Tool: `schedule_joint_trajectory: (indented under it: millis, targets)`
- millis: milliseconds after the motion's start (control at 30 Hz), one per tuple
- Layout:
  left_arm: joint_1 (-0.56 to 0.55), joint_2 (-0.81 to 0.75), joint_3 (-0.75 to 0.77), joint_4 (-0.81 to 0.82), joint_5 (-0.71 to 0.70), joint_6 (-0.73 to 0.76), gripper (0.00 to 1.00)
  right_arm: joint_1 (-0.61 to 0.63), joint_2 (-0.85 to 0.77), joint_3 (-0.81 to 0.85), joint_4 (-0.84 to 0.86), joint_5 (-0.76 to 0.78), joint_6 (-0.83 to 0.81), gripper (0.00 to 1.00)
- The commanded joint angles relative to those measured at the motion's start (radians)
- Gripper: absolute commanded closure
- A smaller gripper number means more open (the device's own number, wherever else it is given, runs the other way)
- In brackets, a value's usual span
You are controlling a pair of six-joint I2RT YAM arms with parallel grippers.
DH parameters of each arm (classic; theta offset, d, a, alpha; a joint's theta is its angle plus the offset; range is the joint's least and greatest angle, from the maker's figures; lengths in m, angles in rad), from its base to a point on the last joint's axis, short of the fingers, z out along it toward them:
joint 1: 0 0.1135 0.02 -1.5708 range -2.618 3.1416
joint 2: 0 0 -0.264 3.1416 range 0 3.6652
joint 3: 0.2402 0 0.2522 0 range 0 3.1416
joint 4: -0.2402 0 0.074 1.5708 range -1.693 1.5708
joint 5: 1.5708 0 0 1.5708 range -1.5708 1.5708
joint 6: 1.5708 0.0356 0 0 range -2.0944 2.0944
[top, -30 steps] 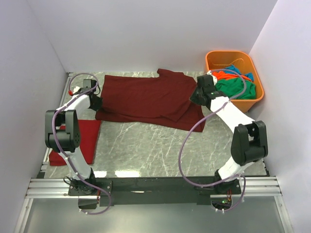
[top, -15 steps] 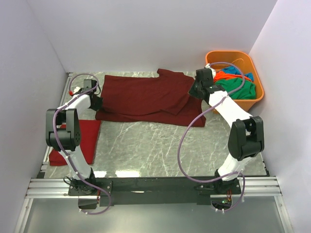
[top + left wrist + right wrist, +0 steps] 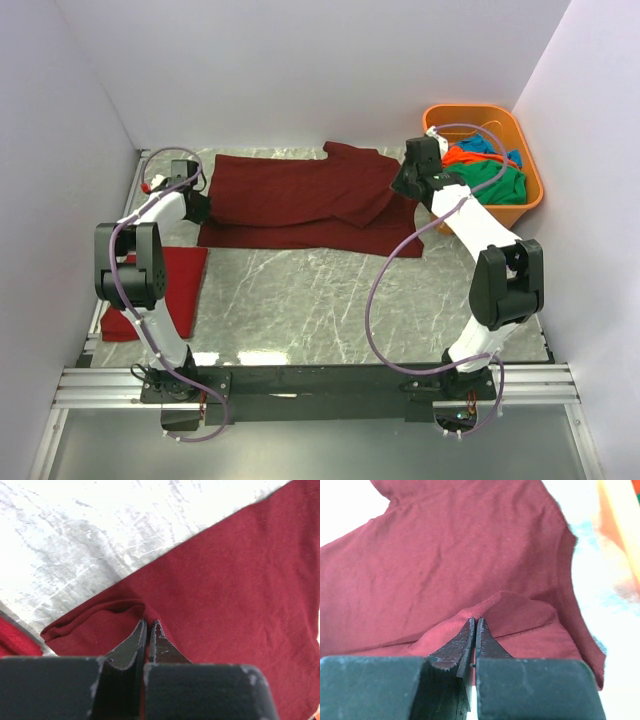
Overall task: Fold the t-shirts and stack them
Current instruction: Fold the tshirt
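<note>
Two grippers pinch the maroon t-shirt (image 3: 300, 200) from opposite ends in the top view: the left gripper (image 3: 197, 207) at its left edge, the right gripper (image 3: 404, 188) at its sleeve end, with the cloth half folded between them. A red t-shirt (image 3: 175, 278) beside the left arm looks finished. Several unfolded t-shirts (image 3: 492, 180) wait in the orange tub (image 3: 480, 108) just beyond the right gripper.

Left wrist view: the left gripper (image 3: 148, 623) is clamped on a maroon fold.

Right wrist view: the right gripper (image 3: 473, 622) is clamped on a raised ridge of cloth.

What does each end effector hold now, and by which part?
Both grip the dark maroon t-shirt. The left end effector pinches a cloth fold at the shirt's left end; the right end effector pinches a raised fold at its right end.
</note>
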Motion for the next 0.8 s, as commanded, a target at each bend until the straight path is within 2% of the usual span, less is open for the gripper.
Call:
schedule_joint_trajectory:
  millis: [0,767]
  targets:
    - [0.006,0.005,0.056,0.027,0.01,-0.005,0.99,-0.029,-0.022,-0.005,0.026,0.029,-0.013,1.0]
    - [0.013,0.077,0.108,0.044,0.05,0.013,0.99,-0.046,0.057,0.03,0.036,0.006,-0.008,1.0]
